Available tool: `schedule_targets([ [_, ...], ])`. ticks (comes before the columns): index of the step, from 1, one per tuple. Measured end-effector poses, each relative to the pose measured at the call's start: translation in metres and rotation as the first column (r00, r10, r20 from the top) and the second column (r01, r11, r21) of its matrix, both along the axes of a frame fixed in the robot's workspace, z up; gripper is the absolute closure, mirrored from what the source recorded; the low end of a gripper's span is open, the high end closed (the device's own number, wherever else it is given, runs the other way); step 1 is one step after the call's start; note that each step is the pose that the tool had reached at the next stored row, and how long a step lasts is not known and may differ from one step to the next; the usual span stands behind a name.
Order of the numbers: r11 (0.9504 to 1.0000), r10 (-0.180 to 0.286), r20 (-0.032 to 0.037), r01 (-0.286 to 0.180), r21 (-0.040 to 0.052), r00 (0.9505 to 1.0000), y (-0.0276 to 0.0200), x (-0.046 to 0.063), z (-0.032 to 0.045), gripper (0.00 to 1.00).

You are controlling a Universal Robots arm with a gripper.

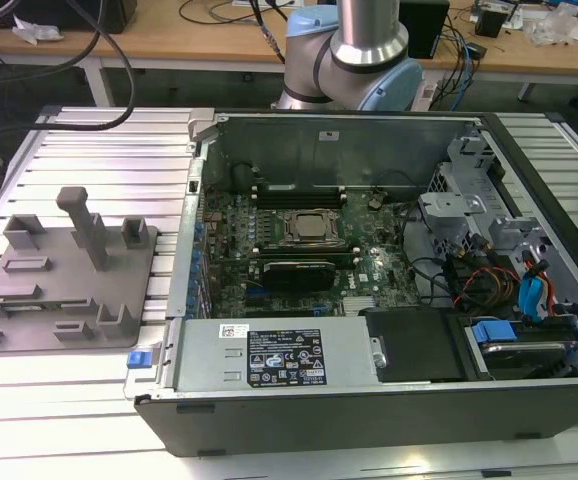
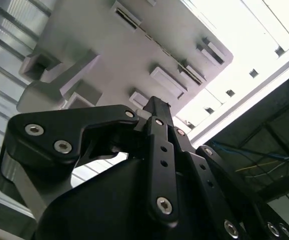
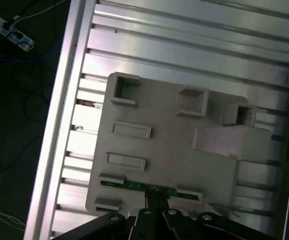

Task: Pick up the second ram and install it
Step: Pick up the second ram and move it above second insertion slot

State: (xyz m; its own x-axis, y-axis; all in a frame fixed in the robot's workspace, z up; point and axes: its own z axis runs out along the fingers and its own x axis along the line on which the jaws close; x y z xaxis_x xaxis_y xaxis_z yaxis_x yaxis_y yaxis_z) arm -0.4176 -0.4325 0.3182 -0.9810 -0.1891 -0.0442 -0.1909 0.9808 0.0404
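I see the slim green circuit-card strip (image 3: 134, 186) slotted edge-up, lying level along one edge of the grey plastic tray (image 3: 169, 155).

Wooden desk (image 1: 169, 40) across top of exterior view. Ribbed metal table (image 1: 89, 140), glare lower left. First wrist view: dark floor (image 3: 14, 140), power strip (image 3: 13, 31) upper left.

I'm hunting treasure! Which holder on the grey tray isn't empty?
The holder by the gripper: a thin green stick lies in it; others look bare.
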Motion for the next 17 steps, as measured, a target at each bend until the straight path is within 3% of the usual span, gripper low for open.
schedule_targets([
  [4, 0.9984, 0.056, 0.0000, -0.056, -0.0008, 0.9984, 0.0000, 0.0000, 0.0000, 0.92],
  [6, 0.9944, 0.105, 0.0000, -0.105, -0.0009, 0.9944, 0.0000, 0.0000, -0.0001, 0.92],
  [11, 0.9727, 0.232, 0.0000, -0.232, -0.0009, 0.9727, 0.0000, 0.0000, -0.0003, 0.92],
  [12, 0.9654, 0.261, 0.0000, -0.261, -0.0009, 0.9654, 0.0000, 0.0000, -0.0003, 0.92],
  [13, 0.9506, 0.310, 0.0000, -0.310, -0.0009, 0.9506, 0.0000, 0.0000, -0.0004, 0.92],
  [14, 0.9399, 0.341, 0.0000, -0.341, -0.0009, 0.9399, 0.0000, 0.0000, -0.0004, 0.92],
  [15, 0.9331, 0.360, 0.0000, -0.360, -0.0009, 0.9331, 0.0000, 0.0000, -0.0005, 0.92],
  [16, 0.9182, 0.396, -0.0001, -0.396, -0.0009, 0.9182, 0.0000, 0.0000, -0.0006, 0.92],
  [17, 0.9075, 0.420, -0.0001, -0.420, -0.0009, 0.9075, 0.0000, 0.0000, -0.0007, 0.92],
])
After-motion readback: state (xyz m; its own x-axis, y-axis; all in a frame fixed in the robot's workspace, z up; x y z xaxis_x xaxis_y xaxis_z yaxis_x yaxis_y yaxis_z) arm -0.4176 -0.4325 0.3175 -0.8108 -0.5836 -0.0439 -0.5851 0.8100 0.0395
